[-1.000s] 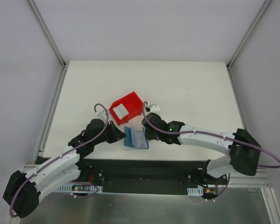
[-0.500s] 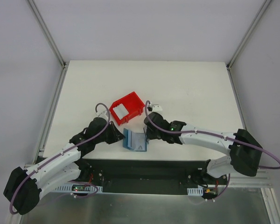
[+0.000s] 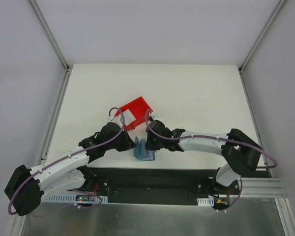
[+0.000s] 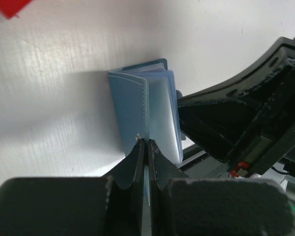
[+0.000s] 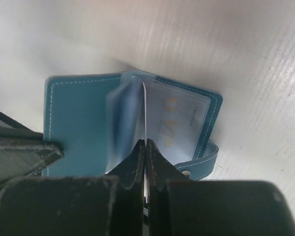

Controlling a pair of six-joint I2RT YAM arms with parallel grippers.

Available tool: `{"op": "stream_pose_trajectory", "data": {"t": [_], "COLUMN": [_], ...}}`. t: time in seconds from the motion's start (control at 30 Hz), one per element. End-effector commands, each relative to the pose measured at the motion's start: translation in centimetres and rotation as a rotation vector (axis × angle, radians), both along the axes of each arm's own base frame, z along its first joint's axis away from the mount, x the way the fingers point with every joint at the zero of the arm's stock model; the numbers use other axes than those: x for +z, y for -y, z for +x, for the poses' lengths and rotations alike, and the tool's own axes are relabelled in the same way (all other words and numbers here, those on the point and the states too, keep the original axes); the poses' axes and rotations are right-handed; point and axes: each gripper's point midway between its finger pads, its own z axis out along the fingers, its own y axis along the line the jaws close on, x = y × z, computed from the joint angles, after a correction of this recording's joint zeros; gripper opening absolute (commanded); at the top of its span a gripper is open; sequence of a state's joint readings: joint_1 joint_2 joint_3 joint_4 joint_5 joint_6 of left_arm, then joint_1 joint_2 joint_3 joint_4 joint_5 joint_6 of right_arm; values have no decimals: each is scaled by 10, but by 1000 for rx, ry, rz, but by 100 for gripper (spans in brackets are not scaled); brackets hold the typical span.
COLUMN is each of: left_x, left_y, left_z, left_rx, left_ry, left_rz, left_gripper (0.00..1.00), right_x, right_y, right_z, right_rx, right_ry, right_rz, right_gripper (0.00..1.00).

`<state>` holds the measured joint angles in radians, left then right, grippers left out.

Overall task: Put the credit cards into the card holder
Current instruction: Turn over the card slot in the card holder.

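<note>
The teal card holder (image 3: 143, 150) lies partly open at the table's near edge, between the two grippers. My left gripper (image 4: 147, 142) is shut on the edge of its left cover (image 4: 130, 108), which stands up. My right gripper (image 5: 145, 142) is shut on a thin white credit card (image 5: 144, 105) held on edge, its far end down among the clear pockets (image 5: 123, 118). A pale card with gold print (image 5: 179, 125) lies in the right-hand pocket. More white cards (image 3: 128, 117) lie in the red bin (image 3: 139, 107).
The red bin stands just behind the two grippers, and its corner shows in the left wrist view (image 4: 10, 6). The holder's snap strap (image 5: 204, 162) sticks out at the right. The black base rail (image 3: 152, 177) runs just in front of the holder.
Both grippers have closed in on the holder. The left cover has been raised, so the holder looks narrower from above. The right gripper has moved left over the pockets with the card.
</note>
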<state>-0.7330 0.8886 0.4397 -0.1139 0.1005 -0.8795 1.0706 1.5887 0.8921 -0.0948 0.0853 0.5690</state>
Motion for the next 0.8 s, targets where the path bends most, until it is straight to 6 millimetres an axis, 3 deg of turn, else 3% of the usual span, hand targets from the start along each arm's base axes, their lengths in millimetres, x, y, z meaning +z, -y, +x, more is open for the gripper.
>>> {"op": "stream_pose_trajectory", "data": {"t": [0.0,0.13,0.33,0.67,0.77], "left_x": [24,10,-25,-64,-75], "left_y": [22,21,-14,-50,-55], "left_z": [8,7,1,-12,-18], "left_rx": [-69,-67,79,195,215], "left_ry": [84,54,15,-43,-80], "left_rz": [-12,28,105,187,202], "left_gripper": [0,0,0,0,0], "right_x": [-3,-4,26,42,49], "right_y": [4,22,49,68,64], "right_z": [0,6,22,23,20], "right_rx": [-40,-86,-135,-166,-153], "right_ry": [-37,-15,115,165,163], "right_rz": [38,19,-45,-95,-50], "right_gripper": [0,0,0,0,0]}}
